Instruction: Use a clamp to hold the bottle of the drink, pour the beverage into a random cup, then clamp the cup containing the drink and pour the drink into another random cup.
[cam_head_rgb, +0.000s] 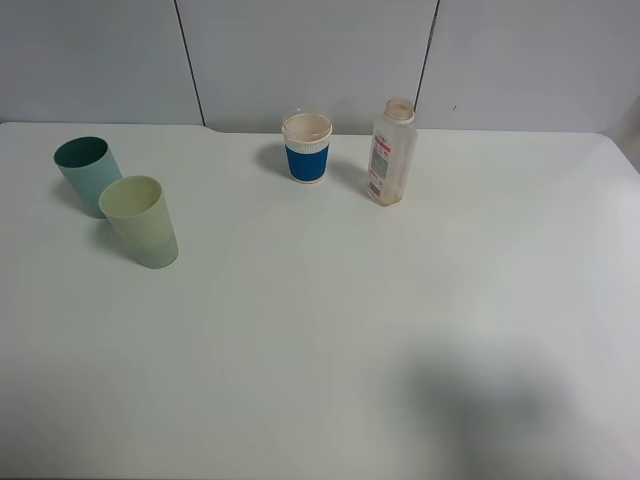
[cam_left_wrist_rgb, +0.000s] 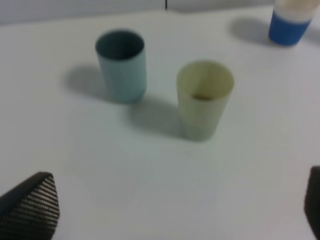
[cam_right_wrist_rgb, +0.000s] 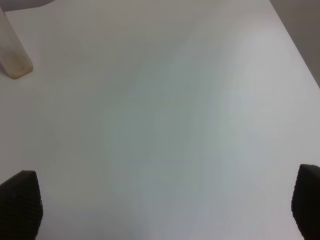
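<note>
**Teal and yellow-green tumblers side by side on the bench**

We see the clear squarish plastic bottle (cam_head_rgb: 391, 152) upright, well apart from the teal-green plastic tumbler (cam_head_rgb: 88, 176); the pale yellow-green tumbler (cam_head_rgb: 141, 221) stands just beside it. Both our pincers, left (cam_left_wrist_rgb: 170, 210) and right (cam_right_wrist_rgb: 165, 210), gape wide, gripping nothing.

Bright, even overhead light on my white counter (cam_head_rgb: 320, 330). Soft shadows fall beside each cup; a broad faint one lies near the front. The left wrist view looks blurry.
</note>
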